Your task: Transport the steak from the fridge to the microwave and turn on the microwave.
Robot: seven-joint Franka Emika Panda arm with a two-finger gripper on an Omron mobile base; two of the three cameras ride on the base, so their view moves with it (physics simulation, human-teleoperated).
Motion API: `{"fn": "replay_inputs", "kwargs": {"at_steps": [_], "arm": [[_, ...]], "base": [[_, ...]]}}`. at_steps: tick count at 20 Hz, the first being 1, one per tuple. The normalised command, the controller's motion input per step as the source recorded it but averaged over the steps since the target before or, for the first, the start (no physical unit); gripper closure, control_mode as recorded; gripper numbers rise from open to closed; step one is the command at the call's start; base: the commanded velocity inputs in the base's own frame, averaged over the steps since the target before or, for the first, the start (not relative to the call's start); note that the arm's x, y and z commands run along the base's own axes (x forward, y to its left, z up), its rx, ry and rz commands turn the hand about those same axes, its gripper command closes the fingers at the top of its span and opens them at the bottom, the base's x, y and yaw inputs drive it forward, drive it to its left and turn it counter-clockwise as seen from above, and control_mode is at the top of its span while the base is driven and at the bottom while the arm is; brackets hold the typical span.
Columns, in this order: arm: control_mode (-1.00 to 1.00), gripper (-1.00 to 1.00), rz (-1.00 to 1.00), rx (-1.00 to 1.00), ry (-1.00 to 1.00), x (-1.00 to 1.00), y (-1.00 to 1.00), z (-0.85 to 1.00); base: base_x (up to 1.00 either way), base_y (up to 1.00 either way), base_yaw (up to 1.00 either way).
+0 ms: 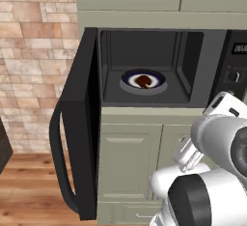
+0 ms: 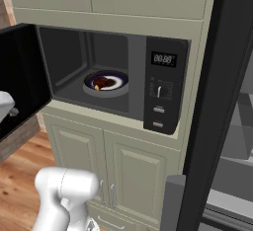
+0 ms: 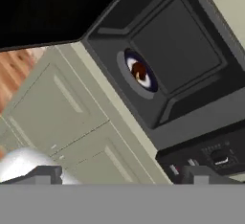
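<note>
Left base view: the small dark brown steak point(image 1: 143, 81) lies on a dark-rimmed white plate point(image 1: 158, 80) inside the built-in black microwave point(image 1: 188, 65), whose wide black glass door point(image 1: 79, 119) stands fully open. Closing it looks like the step in hand; push flat on the outer face, behind the curved handle.

Right base view: the side panel's buttons point(image 2: 158, 109) wait untouched.

Hand view: the tool point(image 3: 122, 174) shows both dark tips well spread, pinching nothing.

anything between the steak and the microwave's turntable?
Yes: a dark blue plate with a white centre. The steak sits on it, and the plate rests on the grey turntable inside the open microwave. Clearest in the left base view.
</note>
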Motion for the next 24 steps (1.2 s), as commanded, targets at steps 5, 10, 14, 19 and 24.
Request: {"fn": "replay_inputs", "kwargs": {"at_steps": [5,10,14,19,24], "arm": [[-1.0,-1.0,0.0,-0.29,-0.3,-0.6,0.33,-0.36],[-1.0,-1.0,0.0,-0.26,-0.3,-0.62,0.23,-0.37],[-1.0,-1.0,0.0,-0.24,-0.15,-0.4,0.25,-0.36],[-1.0,-1.0,0.0,-0.24,-0.06,-0.17,0.38,-0.31],[-1.0,-1.0,0.0,-0.19,-0.01,-0.06,0.4,-0.33]], "base": [[0.0,0.0,0.0],[0.0,0.0,0.0],[0.0,0.0,0.0],[0.0,0.0,0.0],[0.0,0.0,0.0]]}}
